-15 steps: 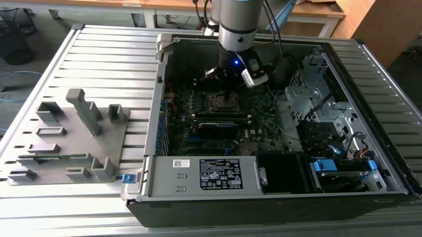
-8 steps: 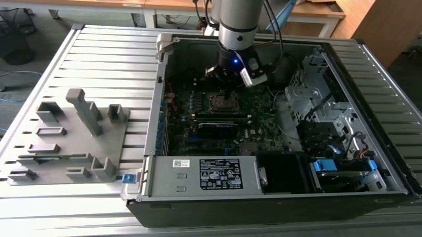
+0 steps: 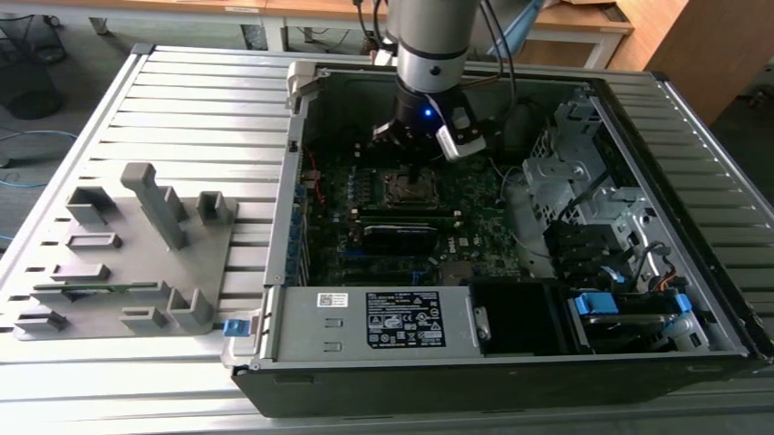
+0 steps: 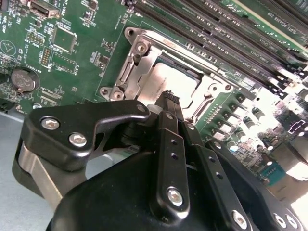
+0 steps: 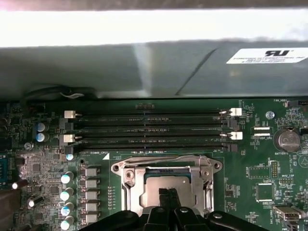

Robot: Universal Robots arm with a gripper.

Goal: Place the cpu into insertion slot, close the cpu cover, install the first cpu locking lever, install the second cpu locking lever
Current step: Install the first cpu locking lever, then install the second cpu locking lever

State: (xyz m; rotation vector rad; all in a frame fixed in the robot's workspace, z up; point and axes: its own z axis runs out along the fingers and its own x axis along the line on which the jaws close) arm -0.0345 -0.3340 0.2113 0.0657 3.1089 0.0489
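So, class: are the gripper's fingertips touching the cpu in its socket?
Cannot tell. In the second wrist view the gripper tips overlap the cpu inside the cpu cover, but no view plainly shows contact or a gap.

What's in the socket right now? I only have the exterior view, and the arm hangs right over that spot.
Observer: The cpu is seated in the insertion slot; its pale metal face shows in both wrist views.
Operator: Is the cpu cover down?
Observer: Yes. The cpu cover lies flat over the slot, and the chip shows through its window.
Operator: And the gripper?
Observer: The gripper hangs just over one edge of the cpu, fingertips together with nothing between them.
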